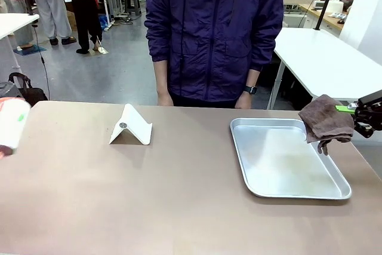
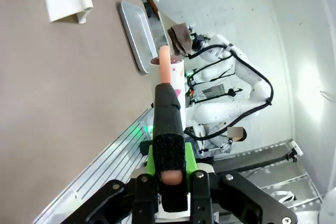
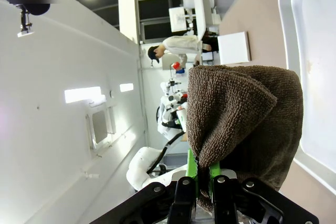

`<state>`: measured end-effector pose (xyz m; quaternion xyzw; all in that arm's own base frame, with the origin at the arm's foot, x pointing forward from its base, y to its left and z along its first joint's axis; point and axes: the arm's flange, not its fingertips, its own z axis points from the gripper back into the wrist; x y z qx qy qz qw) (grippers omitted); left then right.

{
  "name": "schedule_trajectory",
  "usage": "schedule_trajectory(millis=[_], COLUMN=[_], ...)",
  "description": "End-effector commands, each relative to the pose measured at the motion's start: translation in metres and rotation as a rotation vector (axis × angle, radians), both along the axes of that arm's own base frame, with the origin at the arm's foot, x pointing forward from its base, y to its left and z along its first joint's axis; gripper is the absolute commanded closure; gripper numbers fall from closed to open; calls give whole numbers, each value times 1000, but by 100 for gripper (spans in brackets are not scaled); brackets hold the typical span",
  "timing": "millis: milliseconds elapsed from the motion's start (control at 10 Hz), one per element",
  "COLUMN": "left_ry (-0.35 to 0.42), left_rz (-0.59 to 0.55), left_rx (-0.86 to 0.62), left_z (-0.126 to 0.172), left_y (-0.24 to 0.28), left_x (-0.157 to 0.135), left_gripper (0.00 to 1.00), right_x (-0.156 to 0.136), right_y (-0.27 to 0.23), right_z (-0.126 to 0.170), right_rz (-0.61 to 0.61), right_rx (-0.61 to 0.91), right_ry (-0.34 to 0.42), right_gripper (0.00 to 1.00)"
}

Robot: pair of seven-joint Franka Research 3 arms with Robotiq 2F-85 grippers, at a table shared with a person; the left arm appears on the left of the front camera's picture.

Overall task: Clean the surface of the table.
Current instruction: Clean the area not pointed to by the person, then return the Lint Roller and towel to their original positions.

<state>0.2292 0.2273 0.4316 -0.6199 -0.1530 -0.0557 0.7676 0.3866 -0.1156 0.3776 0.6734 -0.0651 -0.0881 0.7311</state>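
table (image 1: 179, 201) looks smooth, rigid: wipe, don't grasp — right gripper (image 3: 202, 184) clamps soft brown cloth (image 3: 241, 114), left gripper (image 2: 171, 174) clamps white bottle (image 2: 177, 80).

White table (image 1: 325, 58), plain top, on white legs. To its left: grey floor (image 1: 101, 73), a second white table (image 1: 15, 23), and a black bag (image 1: 27, 92) on the floor. Behind it: cluttered workbench (image 1: 325, 10); to its right: white wall (image 1: 370, 16).
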Motion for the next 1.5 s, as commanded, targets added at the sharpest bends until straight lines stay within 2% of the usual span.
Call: schedule_trajectory(millis=[0,100,1400], left_ry=[-10,0,0], left_rz=[45,0,0], left_rx=[-56,0,0], left_z=[-21,0,0], left_y=[16,0,0], left_x=[-2,0,0], left_gripper=[78,78,78], right_x=[1,1,1], right_y=[1,1,1], right_z=[5,5,5], right_rz=[12,12,12], right_rx=[9,9,9], right_ry=[8,8,8], right_gripper=[91,91,91])
